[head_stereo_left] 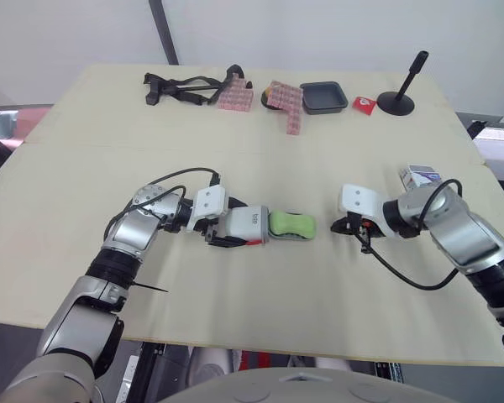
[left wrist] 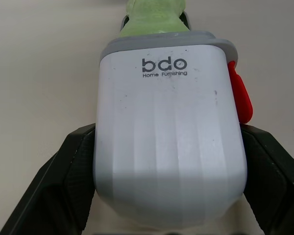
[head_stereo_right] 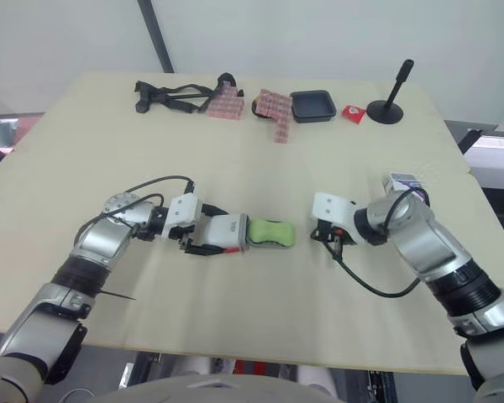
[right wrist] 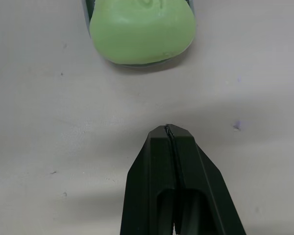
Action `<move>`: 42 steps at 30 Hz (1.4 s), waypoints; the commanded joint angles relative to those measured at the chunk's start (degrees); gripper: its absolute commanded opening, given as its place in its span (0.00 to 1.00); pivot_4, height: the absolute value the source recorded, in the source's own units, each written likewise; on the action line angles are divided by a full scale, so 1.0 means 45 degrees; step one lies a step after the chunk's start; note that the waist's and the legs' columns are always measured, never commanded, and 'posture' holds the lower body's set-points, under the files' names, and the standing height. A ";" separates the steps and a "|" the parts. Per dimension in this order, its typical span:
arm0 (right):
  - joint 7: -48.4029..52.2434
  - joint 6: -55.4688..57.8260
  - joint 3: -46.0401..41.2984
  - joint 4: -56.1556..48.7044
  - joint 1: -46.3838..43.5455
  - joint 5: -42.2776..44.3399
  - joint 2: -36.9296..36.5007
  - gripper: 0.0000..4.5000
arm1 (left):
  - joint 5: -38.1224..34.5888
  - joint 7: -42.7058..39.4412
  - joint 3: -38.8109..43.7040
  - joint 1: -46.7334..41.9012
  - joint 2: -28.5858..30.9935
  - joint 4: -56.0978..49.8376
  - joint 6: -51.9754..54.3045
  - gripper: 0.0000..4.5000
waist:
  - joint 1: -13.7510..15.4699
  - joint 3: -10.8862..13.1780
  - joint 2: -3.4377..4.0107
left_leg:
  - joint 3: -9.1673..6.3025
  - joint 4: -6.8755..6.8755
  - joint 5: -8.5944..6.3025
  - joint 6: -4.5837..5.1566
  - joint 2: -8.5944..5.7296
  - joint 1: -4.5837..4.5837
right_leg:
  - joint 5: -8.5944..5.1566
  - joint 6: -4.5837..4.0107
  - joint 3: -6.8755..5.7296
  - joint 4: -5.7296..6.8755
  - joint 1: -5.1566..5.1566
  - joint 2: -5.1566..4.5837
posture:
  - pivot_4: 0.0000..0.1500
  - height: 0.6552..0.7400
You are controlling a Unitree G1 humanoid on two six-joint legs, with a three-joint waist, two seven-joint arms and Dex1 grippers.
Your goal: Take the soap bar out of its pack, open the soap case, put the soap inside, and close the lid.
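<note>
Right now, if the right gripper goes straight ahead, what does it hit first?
Probably the green soap bar, sticking out of the white soap case, across bare table from the right gripper.

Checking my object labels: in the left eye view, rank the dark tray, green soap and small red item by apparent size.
Joint largest: dark tray and green soap look alike; the soap lies nearer the camera, so unranked.
Smallest: small red item.

soap bar (head_stereo_left: pixel 291 225): pale green. soap case (left wrist: pixel 171 142): white, grey rim, red clasp (left wrist: pixel 240 95). table (head_stereo_left: pixel 101 134): light beige. tray (head_stereo_left: pixel 324 107): dark grey. Left of tray, blocks (head_stereo_left: pixel 284 99): pink-white checked. Right of tray, packet (head_stereo_left: pixel 364 104): red.
</note>
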 commanded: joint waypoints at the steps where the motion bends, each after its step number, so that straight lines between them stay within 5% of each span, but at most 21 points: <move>1: -0.0038 -0.0219 0.0182 -0.0177 0.0015 -0.0164 0.0159 0.00 | -0.0021 -0.0029 -0.0006 -0.0178 0.0085 -0.0058 -0.0207 0.78 | -0.0023 -0.0001 -0.0001 | 0.0000 0.0000 0.0000 0.0000 0.0000 0.0002 | 0.0000 0.0000 0.0001 0.0001 0.0000 0.0000 | 1.00 1.00; 42: -0.0389 0.0882 0.1290 -0.0596 -0.1958 -0.0271 0.2996 0.00 | 0.0003 0.0208 -0.0200 -0.0011 -0.0051 -0.0214 -0.0088 0.78 | -0.0246 -0.0004 -0.0002 | -0.0001 -0.0002 0.0002 -0.0003 0.0002 0.0015 | 0.0000 -0.0001 -0.0001 0.0005 0.0013 0.0000 | 1.00 1.00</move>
